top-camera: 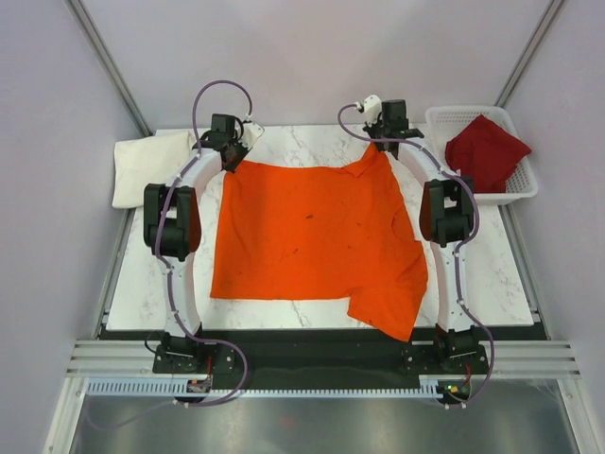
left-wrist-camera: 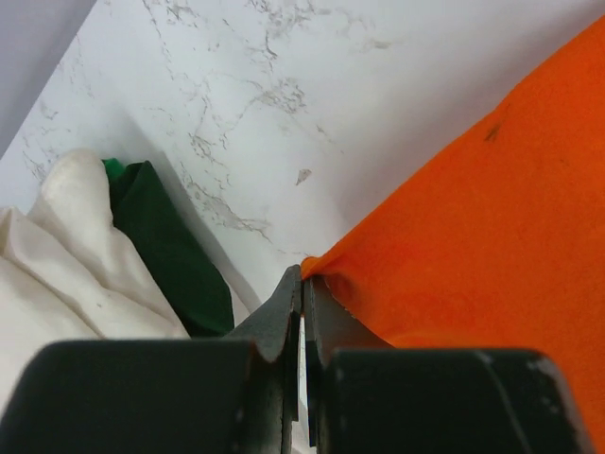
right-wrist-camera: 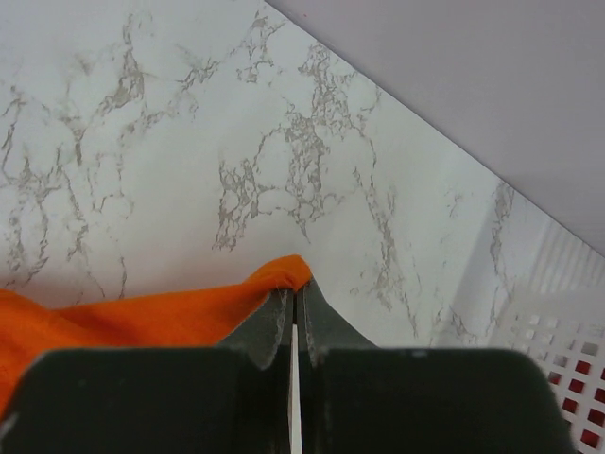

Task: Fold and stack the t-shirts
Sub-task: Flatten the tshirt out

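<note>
Far left: cream shirt (top-camera: 144,166) bunched at table (top-camera: 473,274) edge, green cloth (left-wrist-camera: 170,248) beside. Your left gripper (left-wrist-camera: 302,282) pinches orange shirt (top-camera: 302,236) far corner; shirt spread flat on marble. Your right gripper (right-wrist-camera: 294,295) pinches other far corner. Far right: red shirt (top-camera: 486,151) crumpled in lattice basket (top-camera: 523,185).

The bright orange cloth t-shirt (top-camera: 312,236) covers the middle of the white marble table (top-camera: 496,274), leaving bare strips along its left, right and far edges. The left arm (top-camera: 170,222) and right arm (top-camera: 446,213) stand over the side strips. A folded cream-white cloth shirt (top-camera: 146,165) fills the far left corner. A white plastic lattice basket (top-camera: 518,184) holding a dark red shirt (top-camera: 485,151) blocks the far right.
</note>
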You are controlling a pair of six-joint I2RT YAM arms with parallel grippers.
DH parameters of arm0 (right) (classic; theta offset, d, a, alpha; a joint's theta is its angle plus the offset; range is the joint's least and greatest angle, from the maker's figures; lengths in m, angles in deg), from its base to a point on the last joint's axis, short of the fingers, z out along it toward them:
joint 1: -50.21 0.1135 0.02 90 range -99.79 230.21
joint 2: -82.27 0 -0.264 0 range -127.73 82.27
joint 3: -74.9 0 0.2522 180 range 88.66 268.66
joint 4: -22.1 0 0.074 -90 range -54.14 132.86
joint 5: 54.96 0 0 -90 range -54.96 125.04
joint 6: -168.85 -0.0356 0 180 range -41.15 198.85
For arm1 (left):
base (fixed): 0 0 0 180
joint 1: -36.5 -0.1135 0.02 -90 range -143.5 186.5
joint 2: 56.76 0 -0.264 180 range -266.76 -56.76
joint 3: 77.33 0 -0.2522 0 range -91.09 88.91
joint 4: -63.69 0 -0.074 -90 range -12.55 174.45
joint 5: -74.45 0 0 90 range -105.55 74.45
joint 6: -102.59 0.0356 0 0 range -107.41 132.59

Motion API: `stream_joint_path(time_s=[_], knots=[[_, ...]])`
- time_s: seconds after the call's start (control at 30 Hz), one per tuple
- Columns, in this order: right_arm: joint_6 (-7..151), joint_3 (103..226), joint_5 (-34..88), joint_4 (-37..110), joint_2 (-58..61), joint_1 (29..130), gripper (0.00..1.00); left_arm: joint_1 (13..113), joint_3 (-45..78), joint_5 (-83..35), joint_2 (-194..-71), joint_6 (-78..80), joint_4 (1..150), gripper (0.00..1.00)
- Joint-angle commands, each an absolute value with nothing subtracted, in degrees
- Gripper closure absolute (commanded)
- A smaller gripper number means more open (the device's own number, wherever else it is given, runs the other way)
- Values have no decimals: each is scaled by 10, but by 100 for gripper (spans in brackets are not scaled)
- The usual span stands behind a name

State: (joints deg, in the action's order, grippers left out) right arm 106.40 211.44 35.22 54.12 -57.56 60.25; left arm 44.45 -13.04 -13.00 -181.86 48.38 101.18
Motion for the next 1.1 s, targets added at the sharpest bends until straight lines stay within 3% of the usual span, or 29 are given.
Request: stream_joint_path(time_s=[0.0,0.5,1.07], knots=[[1037,2157,383,524,-605,608,100,441,-156,-104,-1833,482,979,98],[1042,2168,427,488,-601,604,100,432,-222,-94,-1868,499,970,98],[1011,2151,366,519,-583,606,100,421,-153,-90,-1824,496,971,98]])
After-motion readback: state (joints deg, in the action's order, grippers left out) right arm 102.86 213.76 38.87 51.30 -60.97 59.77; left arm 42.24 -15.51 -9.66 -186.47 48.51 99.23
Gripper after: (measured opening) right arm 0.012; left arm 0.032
